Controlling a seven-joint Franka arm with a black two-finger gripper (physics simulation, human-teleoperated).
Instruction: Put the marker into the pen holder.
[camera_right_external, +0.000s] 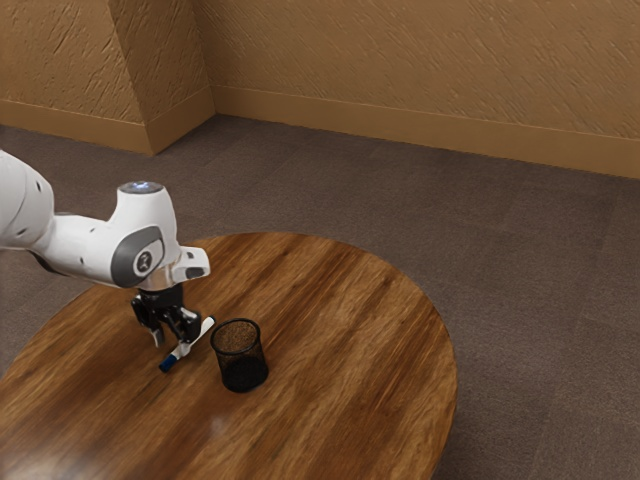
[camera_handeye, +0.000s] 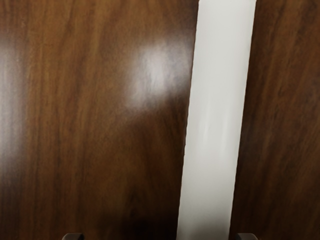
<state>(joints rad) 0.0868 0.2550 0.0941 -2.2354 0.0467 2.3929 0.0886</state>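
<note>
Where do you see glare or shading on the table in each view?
Wrist view: whitish glare on the table beside the marker, more farther out, and a dark patch near the fingers. Exterior view: pale glare at its lower left, a fainter spot near the pen holder.

- You have a round wooden table (camera_right_external: 350, 320).
- On it, you see a black mesh pen holder (camera_right_external: 242, 370) standing upright.
- Beside that, your white marker (camera_right_external: 182, 351) with a blue end lies flat.
</note>
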